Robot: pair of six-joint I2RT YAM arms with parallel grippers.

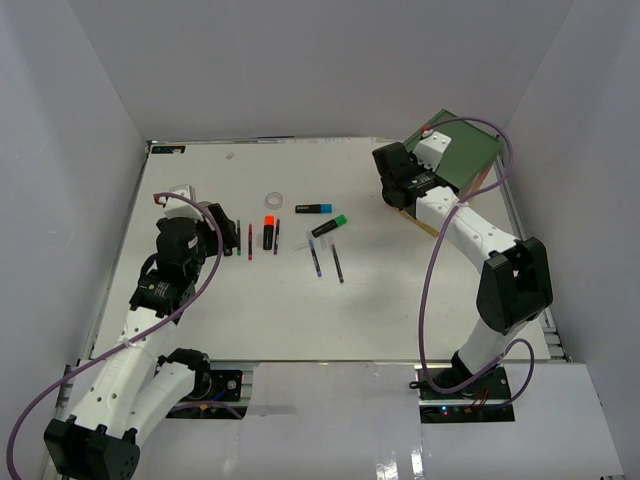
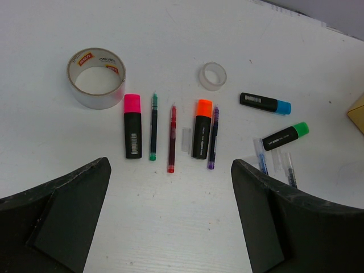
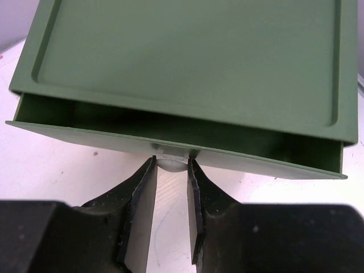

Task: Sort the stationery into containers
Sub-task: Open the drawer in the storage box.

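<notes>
White walls surround the white table [image 1: 300, 330]. At its far right corner stands the chest [image 1: 468, 152], turned diagonal. I judge the step is opening the green drawer [image 3: 170, 136]: the right gripper [image 3: 170, 170] pinches its knob [image 3: 170, 163], and the drawer is a little out. Next comes a straight pull toward the table centre. Over the markers [image 2: 201, 131], most lying near-to-far, the left gripper [image 2: 170, 168] hangs wide.

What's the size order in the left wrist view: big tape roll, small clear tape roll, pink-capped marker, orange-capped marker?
Largest: big tape roll.
Next: pink-capped marker and orange-capped marker. They look alike, so I won't rank them.
Smallest: small clear tape roll.
</notes>
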